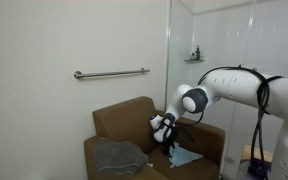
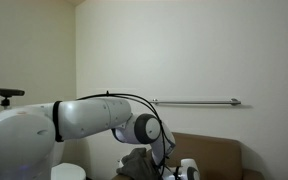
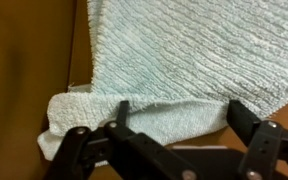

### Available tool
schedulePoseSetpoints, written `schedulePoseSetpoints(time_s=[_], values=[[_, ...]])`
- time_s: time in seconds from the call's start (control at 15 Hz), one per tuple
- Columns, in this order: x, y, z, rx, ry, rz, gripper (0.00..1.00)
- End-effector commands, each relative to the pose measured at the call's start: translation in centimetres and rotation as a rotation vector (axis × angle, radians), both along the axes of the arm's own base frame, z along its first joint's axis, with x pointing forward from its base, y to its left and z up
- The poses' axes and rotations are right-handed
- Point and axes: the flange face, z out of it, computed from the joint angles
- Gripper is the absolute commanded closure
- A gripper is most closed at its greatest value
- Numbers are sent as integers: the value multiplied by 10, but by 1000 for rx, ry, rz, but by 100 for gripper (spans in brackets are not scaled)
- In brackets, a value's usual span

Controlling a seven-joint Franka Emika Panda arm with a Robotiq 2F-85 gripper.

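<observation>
Wrist view monitor: You are holding the gripper (image 3: 177,115) with its fingers apart, straddling the folded-over edge of the pale towel (image 3: 184,50) at lower centre. Nothing is being clamped.

Exterior monitor: Confirming. That towel is lying on the seat of the armchair (image 1: 119,120), lower centre of the frame, directly under your gripper.

Wrist view monitor: Judging progress: you are completing the approach; closing on the edge is not yet done.

Exterior monitor: Counting now. You are working with two towels, the pale one and a grey towel (image 1: 116,156) beside it; one armchair; one wall rail (image 1: 111,73); one gripper.
</observation>
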Motion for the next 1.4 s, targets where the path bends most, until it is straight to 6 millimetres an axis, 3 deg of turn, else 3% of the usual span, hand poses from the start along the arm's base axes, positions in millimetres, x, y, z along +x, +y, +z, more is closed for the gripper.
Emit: schedulePoseSetpoints(time_s=[0.0,0.67,0.87,1.13,1.2,1.33], values=[[2,-3,2,-13,-38,-24,32],[7,-1,3,11,-65,5,96],[8,0,3,11,-70,8,100],[10,0,7,-63,-84,-12,98],[12,2,9,-77,-79,-2,71],[14,5,12,-110,-53,7,66]])
